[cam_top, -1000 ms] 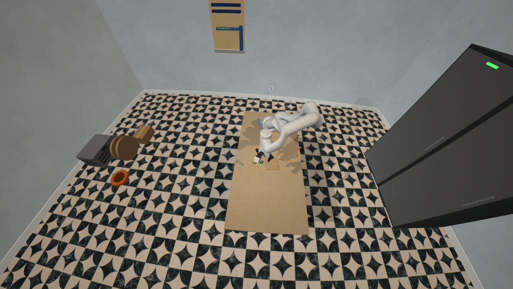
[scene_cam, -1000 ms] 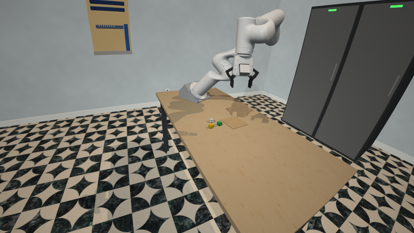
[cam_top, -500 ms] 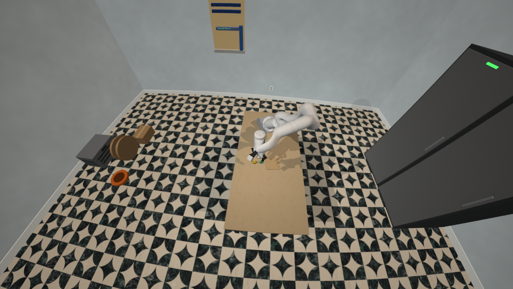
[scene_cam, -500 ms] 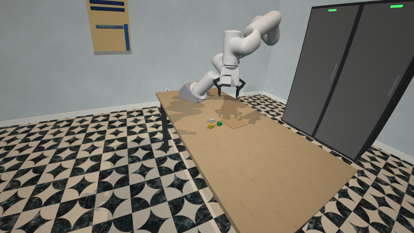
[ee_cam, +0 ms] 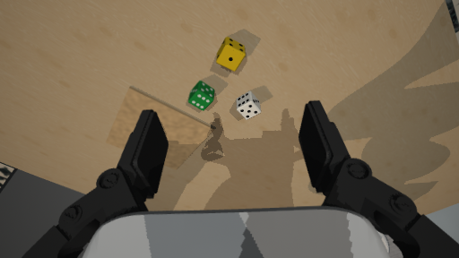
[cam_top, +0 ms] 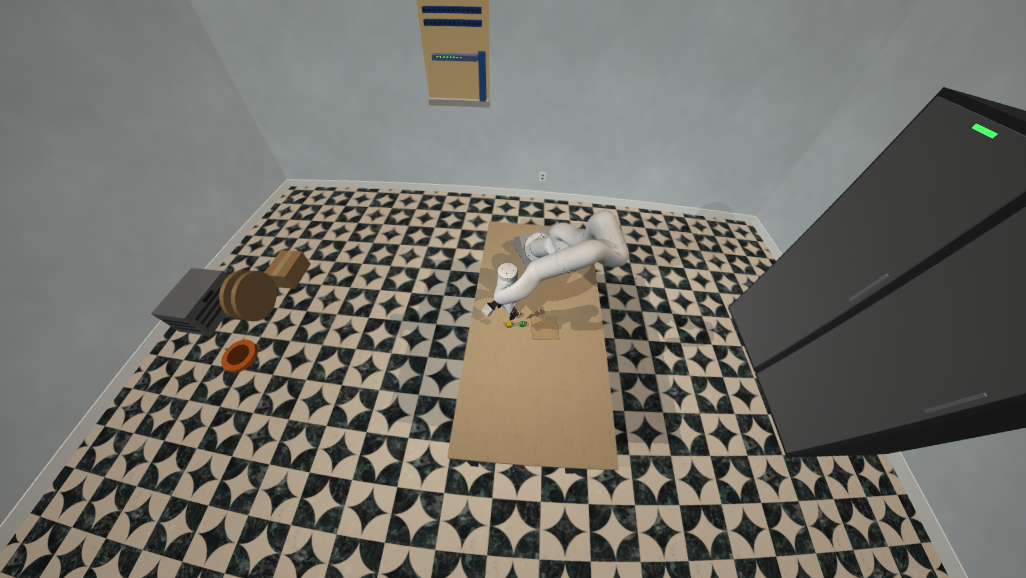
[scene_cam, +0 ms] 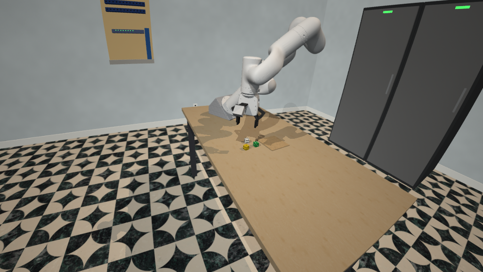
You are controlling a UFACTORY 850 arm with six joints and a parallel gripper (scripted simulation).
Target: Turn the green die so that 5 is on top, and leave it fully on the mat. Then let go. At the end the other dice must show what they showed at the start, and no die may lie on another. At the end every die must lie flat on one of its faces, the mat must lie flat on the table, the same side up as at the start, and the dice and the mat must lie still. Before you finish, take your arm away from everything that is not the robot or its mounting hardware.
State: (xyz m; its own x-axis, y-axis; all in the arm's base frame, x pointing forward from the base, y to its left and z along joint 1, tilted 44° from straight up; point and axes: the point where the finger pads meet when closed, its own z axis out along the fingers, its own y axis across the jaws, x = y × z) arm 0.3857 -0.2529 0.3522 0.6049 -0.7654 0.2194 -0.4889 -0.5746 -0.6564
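Observation:
The green die (ee_cam: 201,95) lies flat on the wooden table just off the edge of the thin tan mat, not on it. It also shows in the exterior view (scene_cam: 256,144), left of the mat (scene_cam: 276,142). The face turned to the wrist camera shows several white pips. A white die (ee_cam: 248,106) and a yellow die (ee_cam: 230,54) lie close beside it, each apart from the others. My gripper (ee_cam: 230,123) is open and empty. It hangs above the table (scene_cam: 246,122) on the base side of the dice. My left finger hides part of the mat.
The robot base (scene_cam: 221,108) stands at the far end of the long table. The table's left edge (scene_cam: 202,141) runs near the dice. Tall dark cabinets (scene_cam: 405,87) stand to the right. A box, a drum and an orange bowl (cam_top: 239,355) lie on the floor.

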